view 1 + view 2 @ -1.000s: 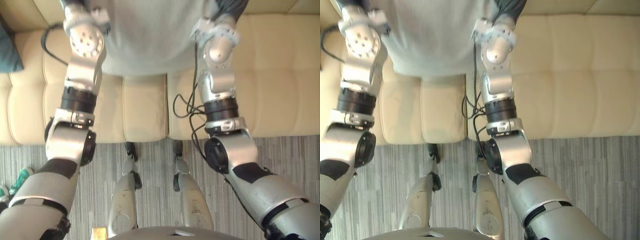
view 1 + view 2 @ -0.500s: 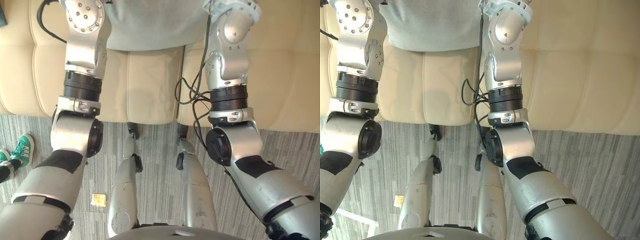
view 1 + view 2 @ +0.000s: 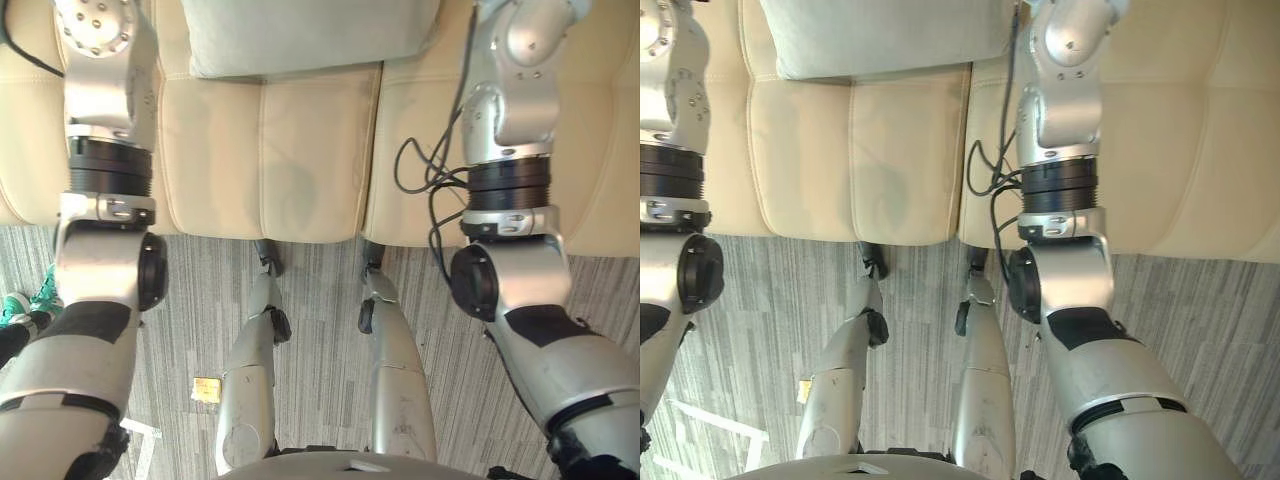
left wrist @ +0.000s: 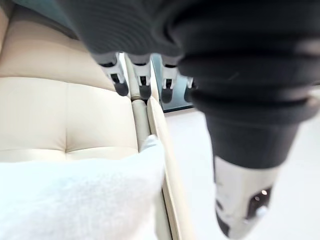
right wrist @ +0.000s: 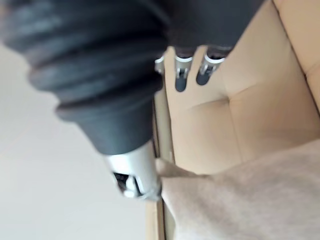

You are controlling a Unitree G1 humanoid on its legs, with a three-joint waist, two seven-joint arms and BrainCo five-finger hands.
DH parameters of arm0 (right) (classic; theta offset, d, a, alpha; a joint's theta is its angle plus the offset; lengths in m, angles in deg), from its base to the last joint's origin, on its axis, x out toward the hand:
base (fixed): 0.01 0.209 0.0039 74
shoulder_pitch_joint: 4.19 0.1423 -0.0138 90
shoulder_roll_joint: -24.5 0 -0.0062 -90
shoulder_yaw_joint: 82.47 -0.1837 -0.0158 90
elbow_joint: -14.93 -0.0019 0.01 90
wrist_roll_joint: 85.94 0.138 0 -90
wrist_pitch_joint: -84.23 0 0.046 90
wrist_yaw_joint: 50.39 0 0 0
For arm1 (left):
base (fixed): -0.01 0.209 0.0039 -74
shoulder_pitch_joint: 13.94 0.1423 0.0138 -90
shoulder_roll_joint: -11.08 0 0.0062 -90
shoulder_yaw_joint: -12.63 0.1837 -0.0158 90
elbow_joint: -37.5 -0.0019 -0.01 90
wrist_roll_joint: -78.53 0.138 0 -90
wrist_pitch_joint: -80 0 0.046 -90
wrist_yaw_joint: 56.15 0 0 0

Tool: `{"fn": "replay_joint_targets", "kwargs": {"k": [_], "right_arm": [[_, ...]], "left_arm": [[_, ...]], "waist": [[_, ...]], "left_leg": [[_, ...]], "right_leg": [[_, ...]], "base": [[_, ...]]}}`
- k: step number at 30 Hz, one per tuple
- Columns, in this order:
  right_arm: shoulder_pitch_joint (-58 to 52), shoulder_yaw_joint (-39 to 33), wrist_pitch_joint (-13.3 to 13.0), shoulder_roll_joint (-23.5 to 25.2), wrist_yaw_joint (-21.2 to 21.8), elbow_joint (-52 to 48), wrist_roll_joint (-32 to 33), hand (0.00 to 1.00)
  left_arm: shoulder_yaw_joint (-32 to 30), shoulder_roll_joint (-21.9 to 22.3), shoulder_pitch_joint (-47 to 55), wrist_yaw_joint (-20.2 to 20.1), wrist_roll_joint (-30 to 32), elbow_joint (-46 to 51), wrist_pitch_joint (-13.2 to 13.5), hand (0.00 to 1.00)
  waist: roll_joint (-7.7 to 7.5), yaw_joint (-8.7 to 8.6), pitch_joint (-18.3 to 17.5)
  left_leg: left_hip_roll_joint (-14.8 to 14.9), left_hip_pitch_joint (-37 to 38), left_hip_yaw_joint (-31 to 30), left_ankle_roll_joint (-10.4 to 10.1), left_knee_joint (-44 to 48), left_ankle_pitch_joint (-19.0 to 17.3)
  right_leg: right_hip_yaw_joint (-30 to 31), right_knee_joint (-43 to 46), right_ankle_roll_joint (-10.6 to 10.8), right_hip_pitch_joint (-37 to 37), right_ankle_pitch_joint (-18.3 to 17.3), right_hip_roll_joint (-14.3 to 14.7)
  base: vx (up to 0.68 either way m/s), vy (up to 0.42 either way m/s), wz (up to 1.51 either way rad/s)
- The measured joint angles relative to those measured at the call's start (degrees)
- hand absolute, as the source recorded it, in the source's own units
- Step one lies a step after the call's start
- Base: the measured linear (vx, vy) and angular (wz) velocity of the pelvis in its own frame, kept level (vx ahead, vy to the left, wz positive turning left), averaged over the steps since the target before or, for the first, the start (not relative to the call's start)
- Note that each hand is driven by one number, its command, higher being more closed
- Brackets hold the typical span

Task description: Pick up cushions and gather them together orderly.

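Note:
A pale grey cushion lies on the cream sofa, at the back of the seat, between my two outstretched arms. In the left wrist view my left hand hovers over the sofa with straight fingers. The cushion's white corner sits below the hand, apart from the thumb. In the right wrist view my right hand is also open with fingers straight. Its thumb tip rests by the cushion's corner without curling round it.
The sofa's front edge runs across the middle of the eye views, with grey striped carpet in front of it. A person's green and white shoe shows at the left edge. A small yellow scrap lies on the carpet.
The whole view has shifted, so the cushion now sits higher in the picture. Both arms have spread outward, away from the cushion's sides.

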Motion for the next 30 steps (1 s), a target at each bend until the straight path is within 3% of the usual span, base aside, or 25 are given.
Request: {"fn": "replay_joint_targets", "kwargs": {"k": [5,8,9,11,14,17,19,21,23,26,30], "right_arm": [[-0.02,0.86,-0.12,-6.37,2.49,2.73,8.70,0.00],[-4.70,0.32,-0.73,-9.15,3.42,-0.66,12.61,0.00],[-10.71,0.13,-1.36,-10.37,3.91,-5.66,13.25,0.00],[-22.54,-1.47,-2.32,-12.50,5.38,-13.20,13.81,0.00],[-41.32,-5.26,-2.60,-12.12,8.92,-19.58,13.73,0.00],[-56.29,-7.82,-2.45,-6.96,13.50,-21.03,13.14,0.00],[-65.18,-7.96,-2.65,0.90,16.77,-20.69,11.53,0.00],[-70.33,-7.85,-2.63,6.13,18.93,-19.34,11.40,0.00],[-77.00,-7.44,-2.64,12.45,21.12,-12.98,8.63,0.00],[-80.12,-7.36,-2.36,16.63,22.32,-2.77,6.99,0.00],[-81.79,-6.35,-1.14,20.18,22.66,11.13,5.16,0.00]], "left_arm": [[-0.49,-3.98,2.33,-2.90,-3.10,-2.24,0.38,0.00],[-3.66,-4.14,12.20,-3.66,-5.92,2.91,1.03,0.00],[-5.84,-4.06,19.37,-3.72,-7.13,6.93,1.62,0.00],[-9.27,-3.83,31.74,-3.79,-9.89,12.29,2.95,0.00],[-14.87,0.16,48.54,-4.84,-10.85,18.65,4.22,0.00],[-14.56,7.26,61.72,-8.72,-10.80,21.70,4.40,0.00],[-13.55,14.36,70.99,-11.26,-10.70,19.99,4.40,0.00],[-11.04,17.35,75.67,-13.63,-10.52,17.16,4.18,0.00],[-8.21,21.47,82.75,-16.50,-9.38,10.97,3.90,0.00],[-7.99,25.14,84.64,-18.55,-7.24,0.13,3.06,0.00],[-7.96,26.70,84.95,-19.45,-0.94,-13.63,0.55,0.00]], "waist": [[0.00,-0.99,0.00],[0.01,-0.98,0.00],[0.00,-1.04,-0.01],[-0.06,-1.15,-0.04],[-0.05,-1.32,-0.33],[-0.20,-1.66,-0.46],[-1.03,-1.41,-2.44],[-1.70,-1.00,-3.53],[-2.08,-1.42,-8.04],[-2.35,-1.32,-9.55],[-3.72,-1.38,-12.23]], "left_leg": [[0.33,0.35,-1.48,-0.39,0.00,0.46],[0.21,2.67,-1.52,0.27,-0.04,-1.54],[0.15,4.29,-1.33,0.65,-0.05,-2.65],[-0.18,7.08,-0.72,-0.76,-0.02,-5.05],[-0.61,10.56,-1.28,1.95,-0.01,-3.31],[-1.13,14.55,-2.82,2.53,0.00,-3.70],[-1.38,18.23,-2.87,2.08,0.00,-4.91],[-1.44,21.38,-2.80,1.38,-0.01,-6.32],[-0.84,23.51,-2.72,0.70,-0.03,-7.54],[-0.05,27.47,-2.12,0.78,-0.03,-8.78],[0.04,32.16,0.35,0.54,-0.06,-10.58]], "right_leg": [[-1.20,1.97,-0.63,0.18,-0.85,-0.01],[-1.18,3.96,-0.49,1.58,-2.38,-0.23],[-1.19,4.70,-0.44,2.91,-3.20,-0.50],[-1.24,4.32,-0.35,5.79,-3.88,-1.17],[-1.87,5.30,0.24,9.49,-5.85,-1.58],[-3.96,5.41,0.58,14.56,-7.57,-2.32],[-4.09,5.24,0.86,18.29,-8.88,-2.32],[-3.81,4.14,0.87,21.51,-9.45,-1.93],[-3.50,0.52,0.60,24.88,-9.32,-0.78],[-3.27,-5.19,0.92,30.77,-7.12,0.73],[-1.12,-11.96,1.32,36.87,-4.08,1.55]], "base": [[-0.04,-0.095,0.08],[-0.04,-0.111,0.05],[-0.02,-0.117,0.11],[0.01,-0.113,0.10],[0.06,-0.091,0.11],[0.11,-0.085,0.28],[0.10,-0.095,0.03],[0.08,-0.079,-0.15],[0.10,-0.061,-0.21],[0.10,-0.028,-0.23],[0.09,0.010,-0.35]]}}
